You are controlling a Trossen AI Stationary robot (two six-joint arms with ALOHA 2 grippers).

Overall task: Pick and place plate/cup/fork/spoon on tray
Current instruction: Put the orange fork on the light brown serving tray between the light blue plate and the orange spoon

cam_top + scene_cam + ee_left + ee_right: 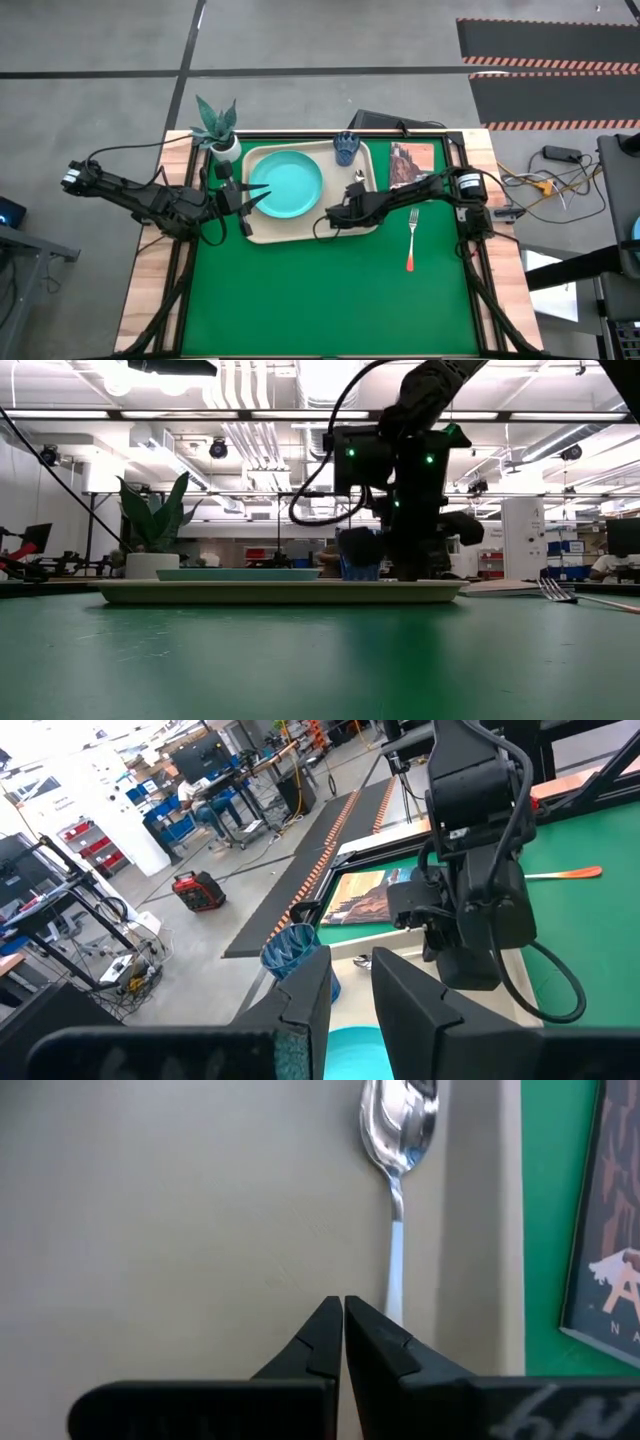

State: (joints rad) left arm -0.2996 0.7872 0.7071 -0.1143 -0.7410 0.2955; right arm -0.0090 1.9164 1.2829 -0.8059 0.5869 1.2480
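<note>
The beige tray [262, 232] lies at the far middle of the green mat. The teal plate [288, 186] sits in its left half, the blue cup [346, 149] stands in its far right corner, and the spoon [398, 1140] lies flat along its right side. The fork [411, 240] lies on the mat, right of the tray. My left gripper [256, 198] is open over the plate's left rim, with the plate [355, 1055] just past its fingers. My right gripper [343, 1320] is shut and low over the tray, beside the spoon's handle [394, 1270]. My right gripper's shut fingertips [368, 1330] point down at the tray, right beside the spoon's handle, which passes behind one finger. I cannot tell whether they touch the handle or the tray.
A white pot with a green plant [218, 130] stands off the tray's far left corner. A picture card [411, 164] lies right of the tray, far of the fork. The green mat [330, 300] stretches toward the near edge.
</note>
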